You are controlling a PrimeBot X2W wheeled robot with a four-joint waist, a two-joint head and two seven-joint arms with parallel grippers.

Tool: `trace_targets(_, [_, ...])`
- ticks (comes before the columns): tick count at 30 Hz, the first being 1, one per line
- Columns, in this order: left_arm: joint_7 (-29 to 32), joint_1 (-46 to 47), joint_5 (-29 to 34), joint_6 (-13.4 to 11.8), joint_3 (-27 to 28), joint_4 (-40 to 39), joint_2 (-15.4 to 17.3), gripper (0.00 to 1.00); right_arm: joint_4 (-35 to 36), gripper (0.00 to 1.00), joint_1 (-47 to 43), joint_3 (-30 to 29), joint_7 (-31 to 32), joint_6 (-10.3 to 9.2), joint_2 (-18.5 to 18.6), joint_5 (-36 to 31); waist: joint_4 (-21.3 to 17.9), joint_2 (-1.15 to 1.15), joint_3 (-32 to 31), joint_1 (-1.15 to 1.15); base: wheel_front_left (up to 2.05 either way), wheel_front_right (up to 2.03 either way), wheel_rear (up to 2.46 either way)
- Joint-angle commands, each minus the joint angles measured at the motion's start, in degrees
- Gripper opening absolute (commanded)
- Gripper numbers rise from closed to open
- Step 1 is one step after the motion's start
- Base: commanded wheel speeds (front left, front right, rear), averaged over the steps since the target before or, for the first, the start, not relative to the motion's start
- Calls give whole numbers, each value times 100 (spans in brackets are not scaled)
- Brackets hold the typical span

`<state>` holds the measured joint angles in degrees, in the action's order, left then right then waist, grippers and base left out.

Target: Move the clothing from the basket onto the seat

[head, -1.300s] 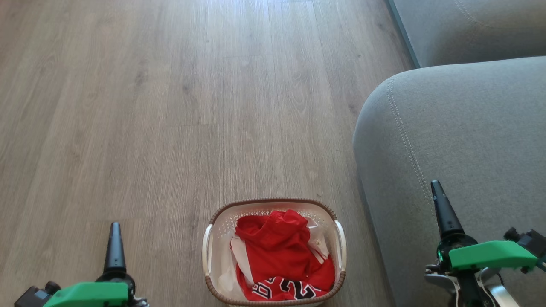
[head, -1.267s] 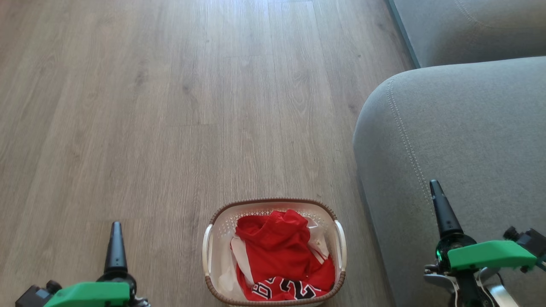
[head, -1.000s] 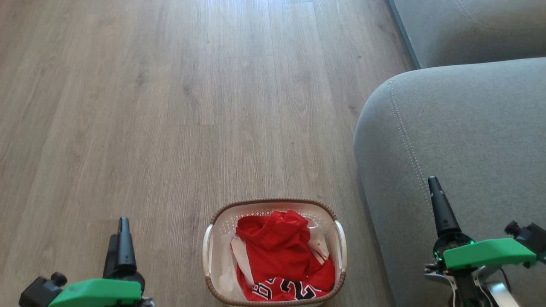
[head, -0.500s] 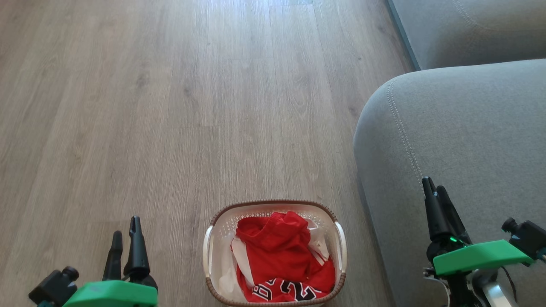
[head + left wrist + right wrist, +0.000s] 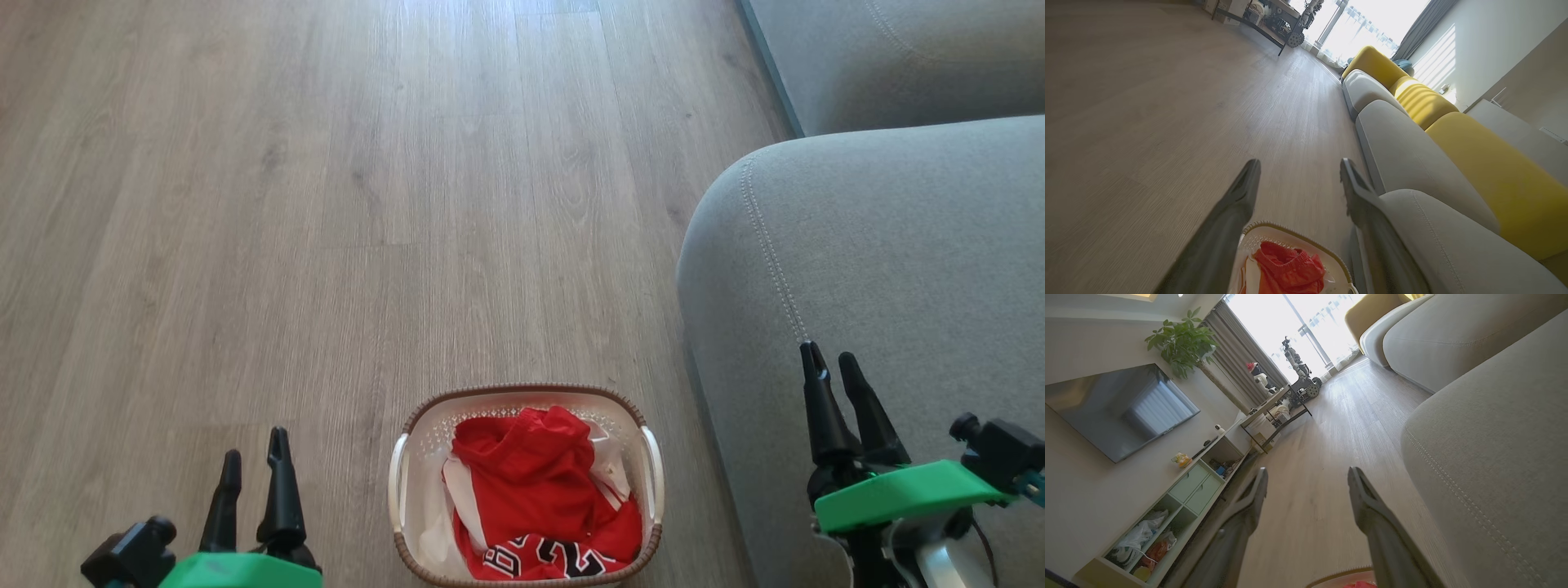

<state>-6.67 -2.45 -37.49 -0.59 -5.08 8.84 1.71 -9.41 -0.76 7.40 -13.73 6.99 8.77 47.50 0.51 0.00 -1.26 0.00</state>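
Change: both wrists have rolled over the last second, so each tool now shows two fingers instead of one. The left gripper point(image 5: 255, 443) has slid toward the basket point(image 5: 418, 474), and the right gripper point(image 5: 826, 353) has too, slightly.
Jaws: both are spread wide with nothing between them.
Clothing: the red heap point(image 5: 531, 482) lies untouched inside the basket.
Meaning: this looks like lining up for a reach; no grab yet.
Edges: the brown rim point(image 5: 522, 387) rings the heap. The seat point(image 5: 882, 261) has its rounded, stitched edge just right of the basket.
Room: bare floor point(image 5: 326, 204) lies left of the basket and beyond it. It's tight on the basket's right.
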Motion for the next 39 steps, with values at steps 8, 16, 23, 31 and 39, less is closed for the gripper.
trace_targets(8, [-203,122,668,-71,2,-149,86,100,43,100,103,-81,-78,34,-114,-802,10,0,-3,0,0,0,0])
trace_targets(16, [-337,127,1192,-123,-85,-57,92,100,-106,100,108,-146,-89,38,-216,-1486,14,0,0,0,0,0,0])
trace_targets(23, [-455,125,1643,-158,-129,1,98,100,-233,100,120,-221,-98,40,-305,-2084,20,0,-6,0,0,0,0])
trace_targets(31, [-590,101,2156,-189,-177,72,105,100,-336,100,118,-294,-108,44,-406,-2717,19,0,-22,0,0,0,0])
trace_targets(39, [-724,57,2652,-226,-240,138,111,100,-363,100,88,-347,-119,47,-507,-3349,17,0,-46,0,0,0,0])
